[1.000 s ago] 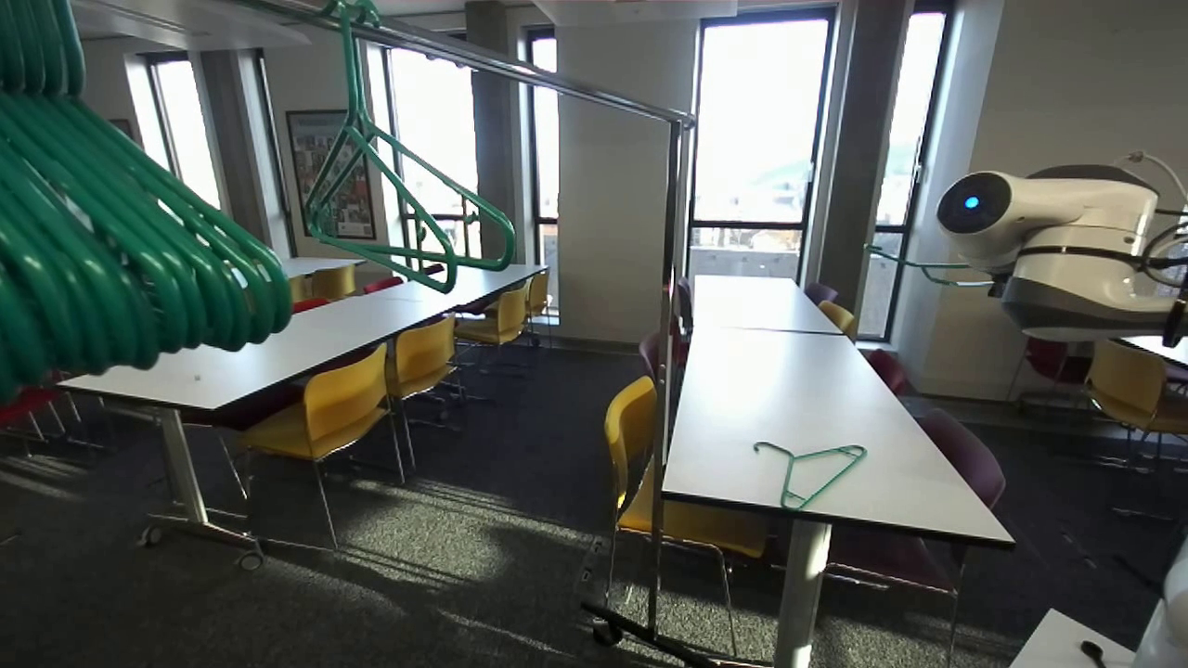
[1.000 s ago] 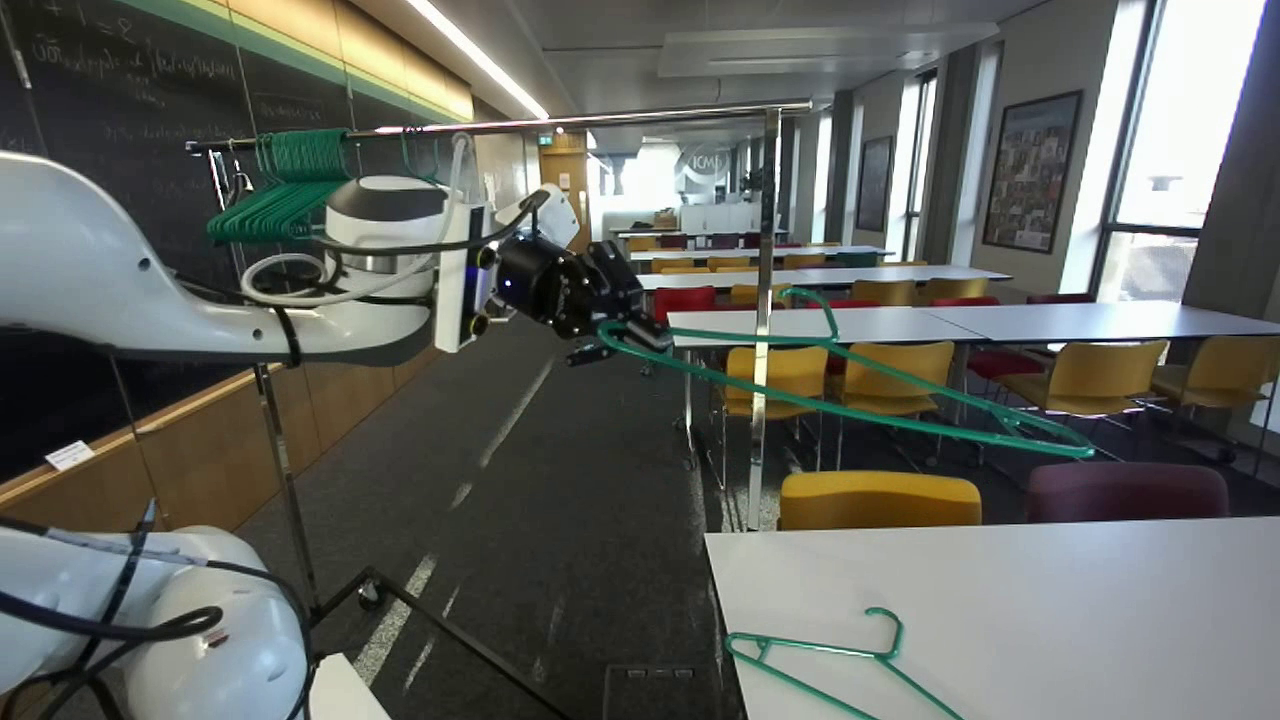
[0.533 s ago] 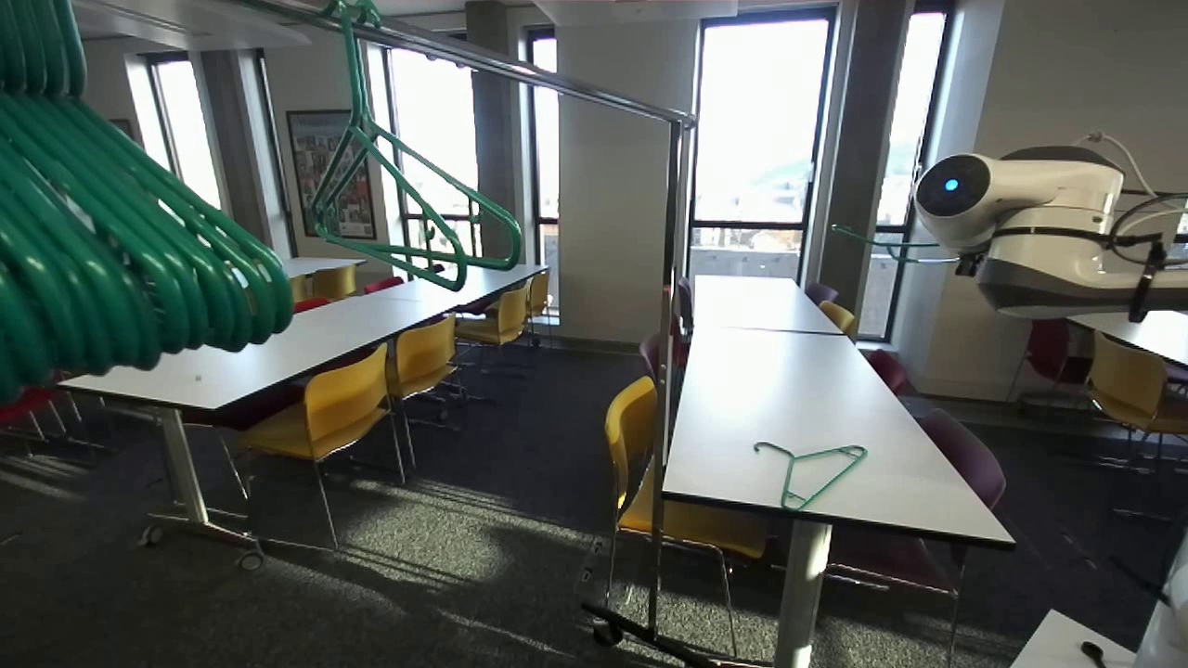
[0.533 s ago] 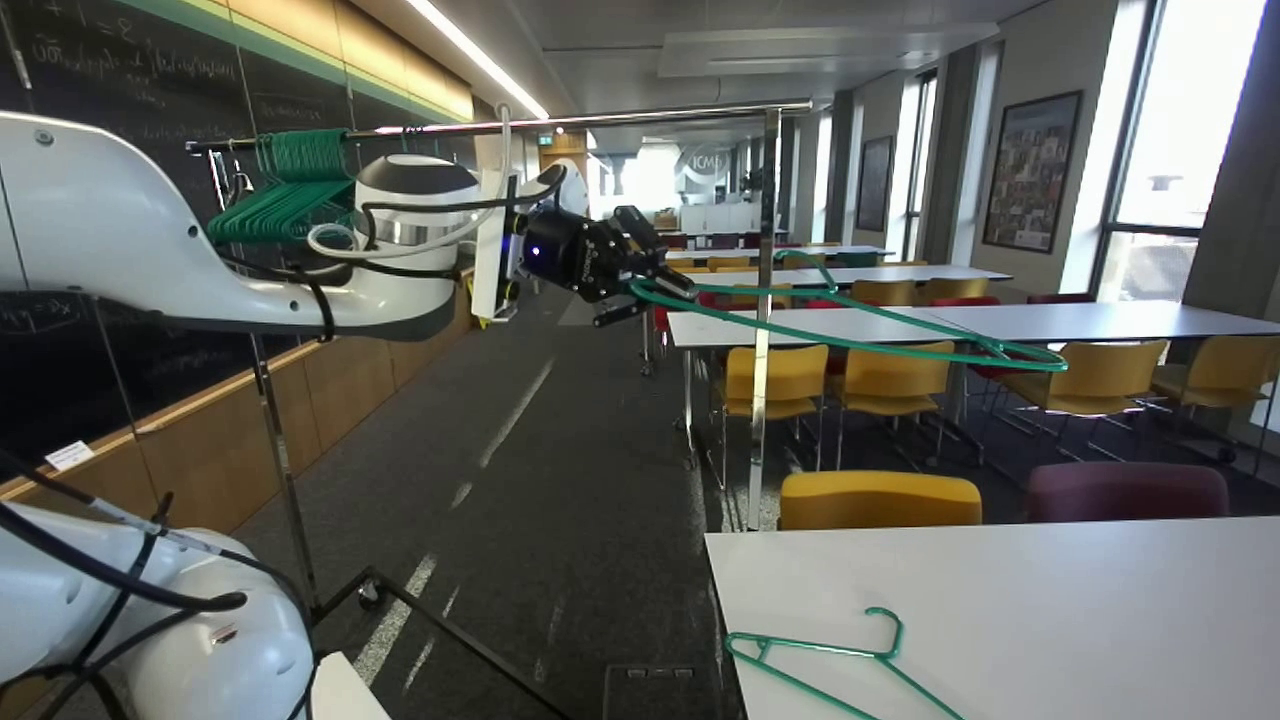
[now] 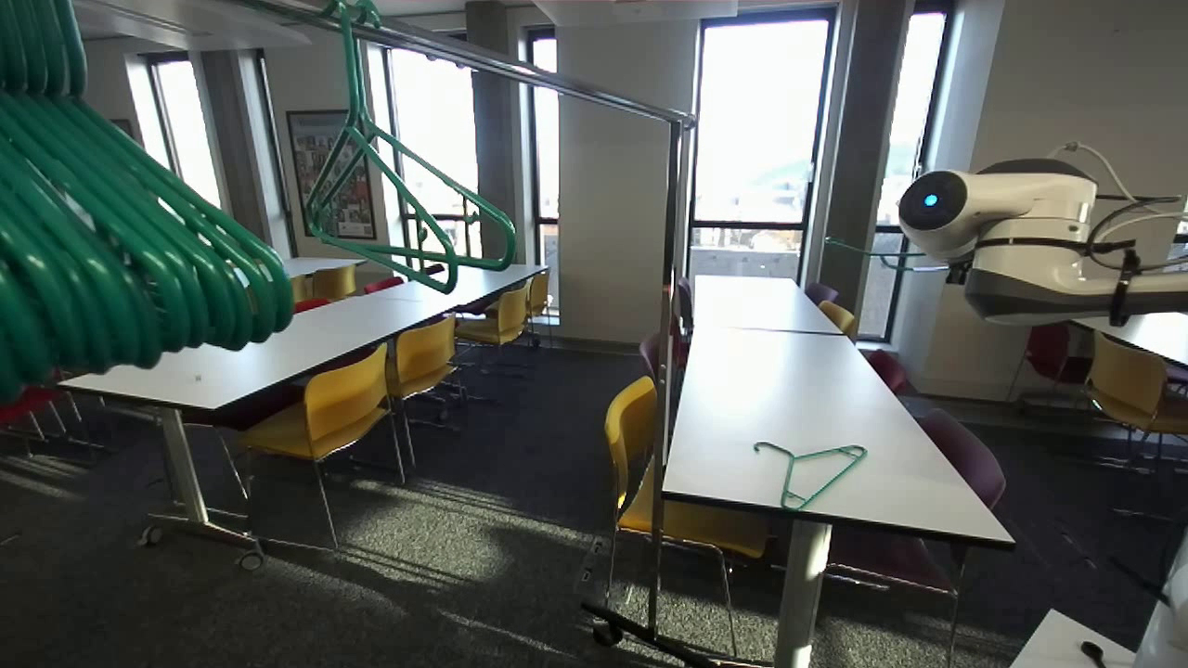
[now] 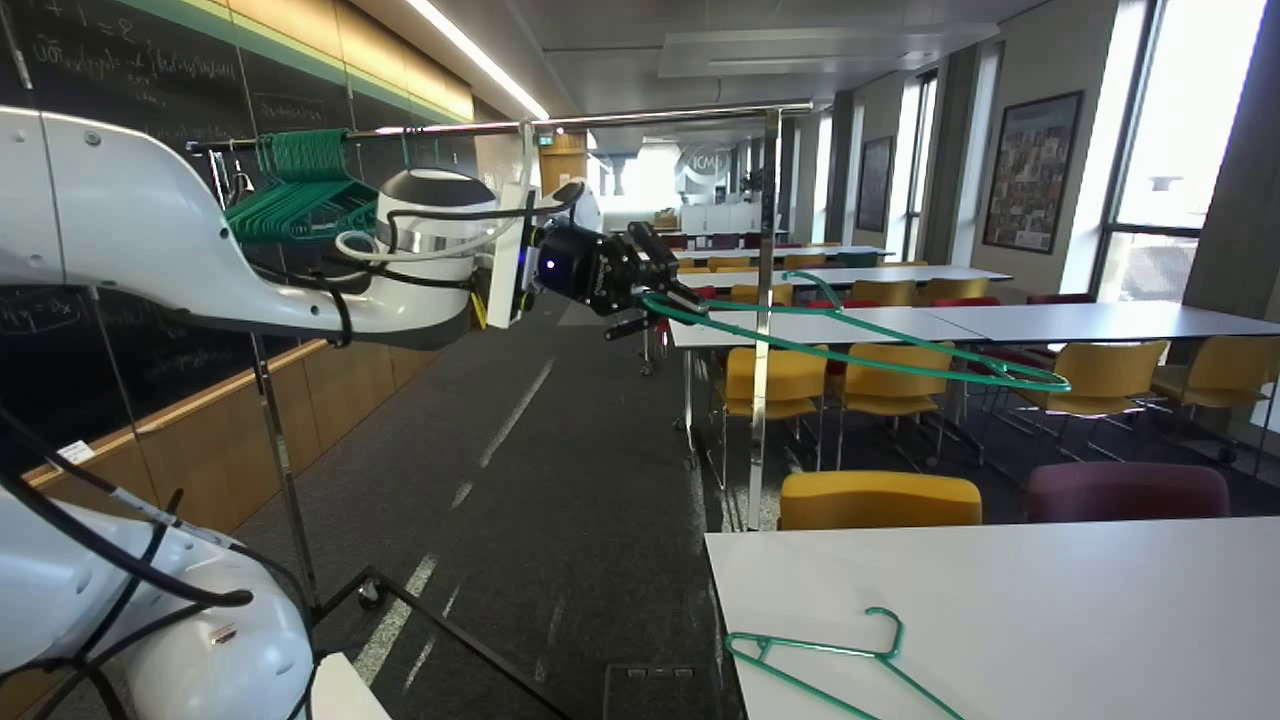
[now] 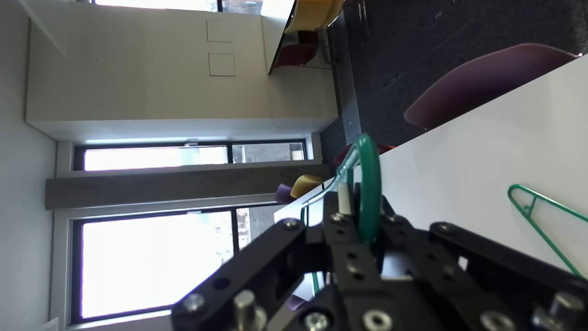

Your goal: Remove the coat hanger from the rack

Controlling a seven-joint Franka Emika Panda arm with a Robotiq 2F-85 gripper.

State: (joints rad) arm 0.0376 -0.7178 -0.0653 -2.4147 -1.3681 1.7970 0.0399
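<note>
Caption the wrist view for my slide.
Gripper holding a green coat hanger; another hanger lies on a white table.

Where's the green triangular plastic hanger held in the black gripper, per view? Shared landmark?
In an exterior view: held hanger upper right, left of the white arm.
In an exterior view: held hanger right of centre, mid-height.
Wrist view: held hanger just right of centre.
Shared landmark: loose green triangular hanger on the white table.

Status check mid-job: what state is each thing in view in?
Rack: upright
Held hanger: off the rack, gripped at one corner
Jaws: shut on held hanger
Loose hanger: flat on the table
Bunched hangers: hung on rack
Separate hangers: hung on rack
Arm light: lit, blue
Ceiling strip: lit
</note>
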